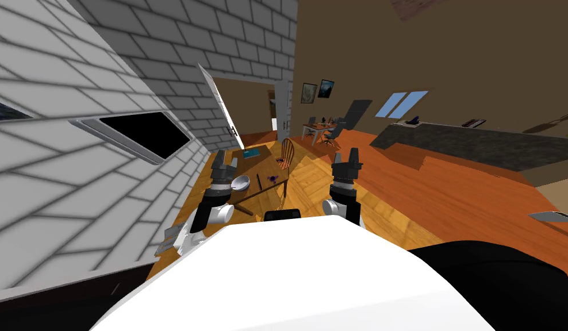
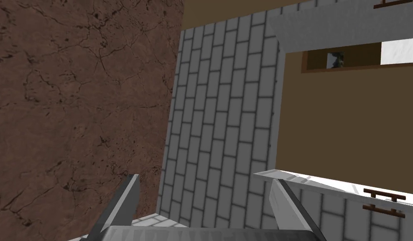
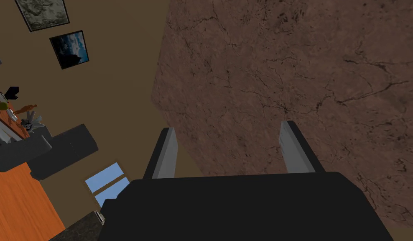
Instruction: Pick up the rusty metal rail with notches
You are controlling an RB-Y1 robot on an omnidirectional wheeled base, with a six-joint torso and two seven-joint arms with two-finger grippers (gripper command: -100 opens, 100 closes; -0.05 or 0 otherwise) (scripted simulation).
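The left gripper (image 1: 225, 160) and right gripper (image 1: 347, 155) have their fingers wide and empty. The thin rail (image 1: 258, 181) beside the bowl (image 1: 240, 183) on the tabletop (image 1: 265, 166) looks stiff and light. Grab its middle.

The wall (image 1: 76, 86) shows grey-white brickwork, the floor (image 1: 449, 189) orange planks, the book (image 1: 253, 153) is teal, the bowl (image 1: 240, 183) white.

The wall (image 1: 76, 172) is recorded as matt grey brickwork. The floor (image 1: 449, 195) is noted as smooth orange wood, and the table (image 1: 264, 165) is wooden too. The bowl (image 1: 240, 183) appears glossy, possibly metal. The left gripper (image 2: 205, 178) has fingers (image 2: 124, 205) found smooth, matt grey. The ceiling (image 3: 306, 83) is rough, cracked brown.
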